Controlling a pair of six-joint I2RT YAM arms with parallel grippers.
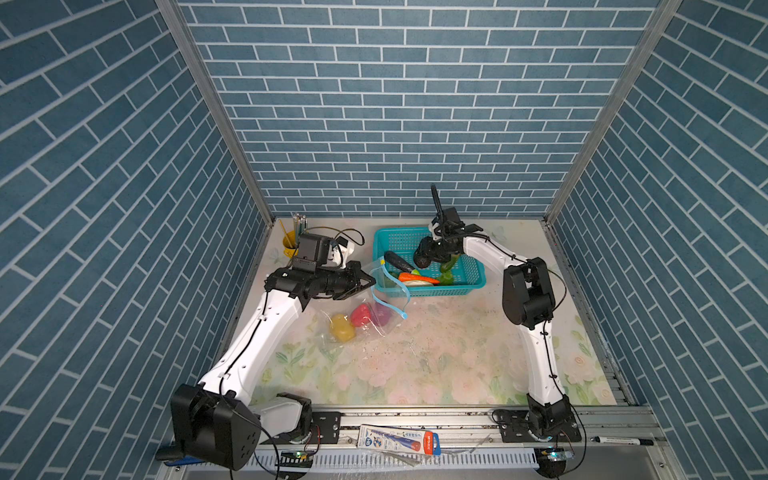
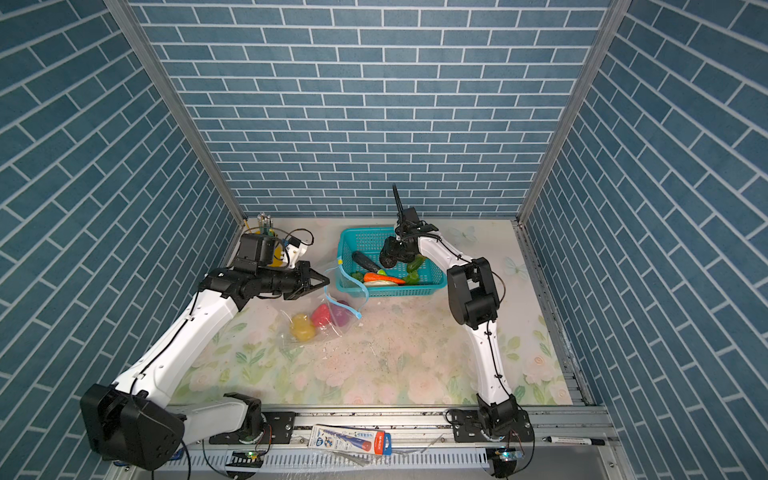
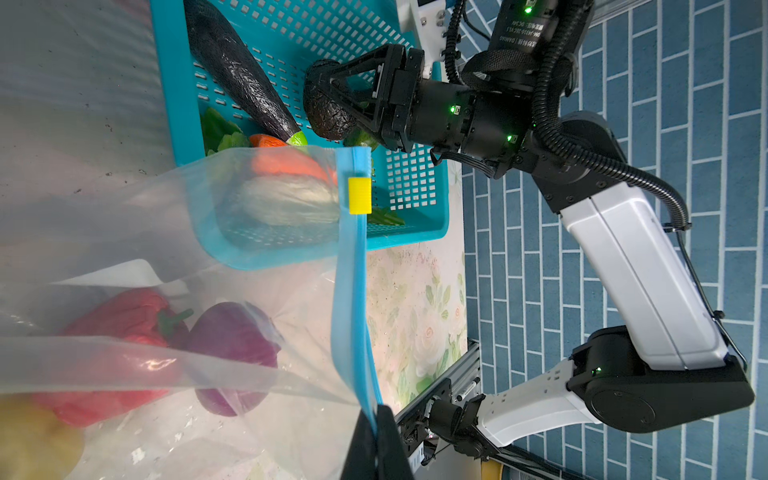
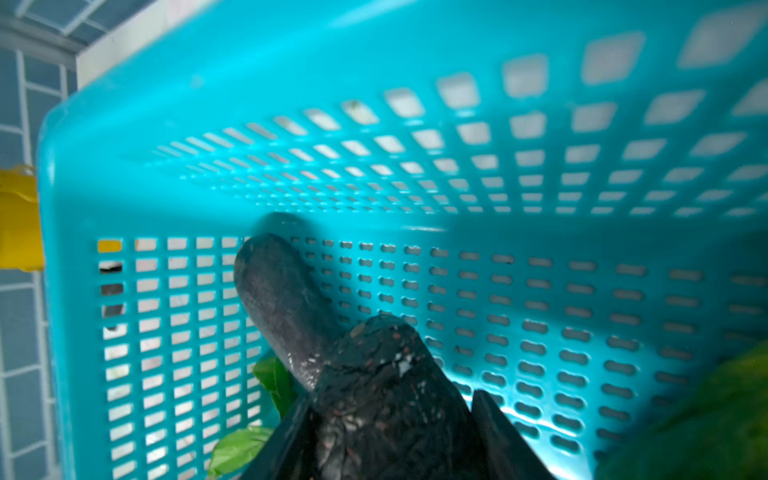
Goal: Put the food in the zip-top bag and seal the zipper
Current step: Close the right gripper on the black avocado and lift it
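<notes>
While the left gripper [image 1: 368,284] pinches the zip-top bag [image 1: 376,330] by its mouth, both top views show red pepper [image 1: 360,314], purple onion [image 1: 383,312] and yellow potato [image 1: 341,328] inside it, and the right gripper [image 1: 424,259] over the teal basket [image 1: 440,291]. The left wrist view shows the left jaws closed on the zipper [image 3: 351,316] and the right gripper clamped around a dark lumpy piece [image 3: 330,120]. The right wrist view sets it beside the eggplant [image 4: 282,299]. Loading is in hand; next, that piece probably needs carrying into the open mouth.
</notes>
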